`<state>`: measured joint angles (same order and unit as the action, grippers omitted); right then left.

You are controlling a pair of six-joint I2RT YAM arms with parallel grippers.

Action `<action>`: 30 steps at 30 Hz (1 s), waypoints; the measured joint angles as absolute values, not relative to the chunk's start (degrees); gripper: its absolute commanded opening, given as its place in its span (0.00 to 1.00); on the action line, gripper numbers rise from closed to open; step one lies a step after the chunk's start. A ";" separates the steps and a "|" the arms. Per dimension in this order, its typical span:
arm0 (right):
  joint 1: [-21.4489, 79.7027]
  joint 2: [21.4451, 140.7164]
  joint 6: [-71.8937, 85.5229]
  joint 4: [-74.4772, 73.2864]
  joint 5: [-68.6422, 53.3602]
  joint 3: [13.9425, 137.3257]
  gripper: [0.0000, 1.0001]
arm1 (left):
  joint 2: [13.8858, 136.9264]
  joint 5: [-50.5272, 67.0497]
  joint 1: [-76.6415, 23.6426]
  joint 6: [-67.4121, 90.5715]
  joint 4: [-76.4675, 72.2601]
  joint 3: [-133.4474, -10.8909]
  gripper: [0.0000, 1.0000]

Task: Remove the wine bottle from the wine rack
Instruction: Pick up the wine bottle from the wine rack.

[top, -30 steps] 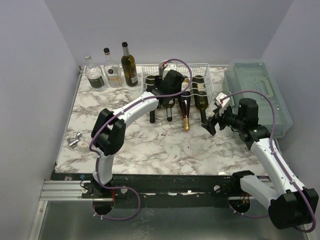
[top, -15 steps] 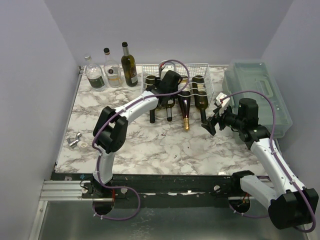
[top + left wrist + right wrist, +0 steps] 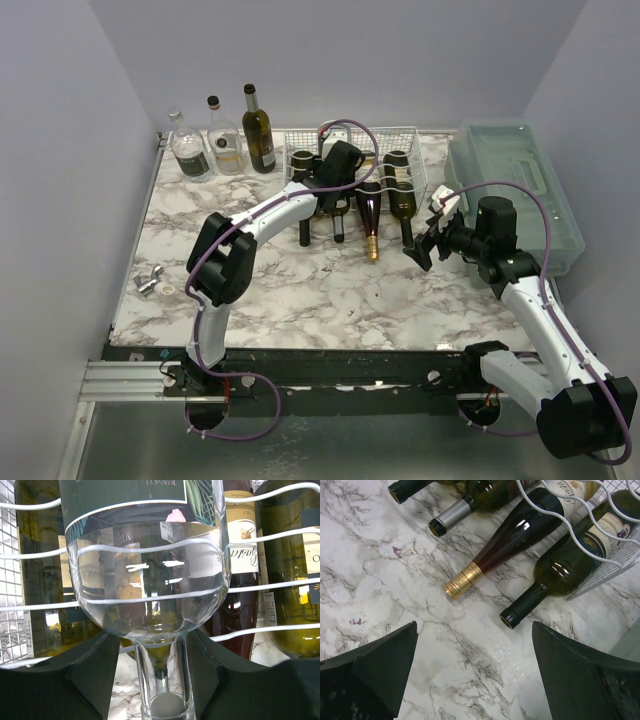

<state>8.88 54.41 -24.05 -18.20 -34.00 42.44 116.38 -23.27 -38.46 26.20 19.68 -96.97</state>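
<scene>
A white-and-grey marble-patterned table [image 3: 300, 290] sits between pale lilac walls; at its far edge stands the wine rack [image 3: 405, 138], a white wire grid with wavy rows, where bottles lie with their necks pointing toward the arms; just right of it is a translucent plastic box [image 3: 520, 185], and at the back left three bottles [image 3: 226, 138] stand upright. The left gripper [image 3: 338, 172] is stretched out to the front of the rack; in its wrist view a clear glass wine bottle [image 3: 147, 580] lies on top of the white wires, neck toward the camera; the dark fingers [image 3: 95, 675] stand on either side of that neck, drawn in narrow; a sliver of marble shows beside the neck on one side, and whether the pads press the glass I cannot tell. The right gripper [image 3: 475, 650] hovers above the marble near the rack's right front corner, fingers spread wide with nothing between them; below it lie a gold-capped dark bottle [image 3: 515, 535] and a green bottle [image 3: 560, 575], their necks sticking out of the rack.
</scene>
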 measured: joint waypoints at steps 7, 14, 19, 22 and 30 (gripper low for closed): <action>8.88 54.30 -24.05 -18.20 -34.00 42.44 1.00 | 116.64 -23.20 -38.35 26.39 19.51 -97.08 0.54; 8.88 54.30 -24.08 -18.20 -33.98 42.44 0.99 | 116.92 -23.05 -38.35 27.35 19.64 -97.08 0.30; 8.88 54.22 -24.08 -18.22 -33.98 42.44 0.99 | 117.03 -23.11 -38.37 27.68 19.90 -97.08 0.00; 8.88 54.19 -24.08 -18.22 -33.98 42.44 0.99 | 117.01 -23.14 -38.37 27.64 19.90 -97.08 0.00; 8.88 54.19 -24.08 -18.22 -33.98 42.44 1.00 | 114.74 -23.14 -38.37 25.39 17.23 -94.04 0.00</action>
<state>8.88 54.19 -24.08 -18.22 -33.98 42.44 114.74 -23.14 -38.37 25.39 17.23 -94.04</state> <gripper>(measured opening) 0.993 0.395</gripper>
